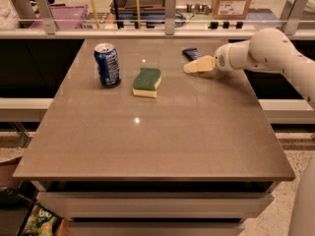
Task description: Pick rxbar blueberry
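Observation:
The rxbar blueberry is a small flat dark blue bar lying near the far edge of the table, right of centre. My gripper comes in from the right on a white arm. Its cream fingers point left and lie low over the table, just in front of the bar and partly overlapping its near end. I cannot tell whether the fingers touch the bar.
A blue soda can stands upright at the far left. A green and yellow sponge lies between the can and the gripper. The brown table has a railing with posts along its far edge.

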`<state>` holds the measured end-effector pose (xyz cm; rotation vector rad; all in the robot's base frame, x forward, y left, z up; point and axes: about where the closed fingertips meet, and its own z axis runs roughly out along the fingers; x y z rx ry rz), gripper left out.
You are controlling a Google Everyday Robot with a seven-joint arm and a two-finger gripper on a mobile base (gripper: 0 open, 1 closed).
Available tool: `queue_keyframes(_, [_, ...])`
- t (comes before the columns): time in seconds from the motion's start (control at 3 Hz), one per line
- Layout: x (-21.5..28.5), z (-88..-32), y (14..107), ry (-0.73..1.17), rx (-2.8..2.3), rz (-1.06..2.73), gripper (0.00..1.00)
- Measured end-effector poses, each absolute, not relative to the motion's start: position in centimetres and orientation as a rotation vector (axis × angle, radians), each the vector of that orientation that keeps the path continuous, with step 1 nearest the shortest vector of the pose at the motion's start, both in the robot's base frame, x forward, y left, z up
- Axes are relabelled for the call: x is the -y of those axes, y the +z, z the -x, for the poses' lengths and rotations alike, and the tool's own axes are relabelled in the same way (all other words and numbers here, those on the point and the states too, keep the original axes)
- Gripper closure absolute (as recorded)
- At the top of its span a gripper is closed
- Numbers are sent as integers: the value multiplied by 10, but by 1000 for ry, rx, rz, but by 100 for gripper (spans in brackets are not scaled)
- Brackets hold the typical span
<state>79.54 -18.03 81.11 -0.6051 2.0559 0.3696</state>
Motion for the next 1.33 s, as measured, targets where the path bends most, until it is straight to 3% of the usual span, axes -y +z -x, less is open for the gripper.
queue_keyframes(0.33, [178, -796, 809, 374, -2058, 608, 17])
queue_keyframes(1.33, [177, -796, 818, 375, -2058, 609, 87])
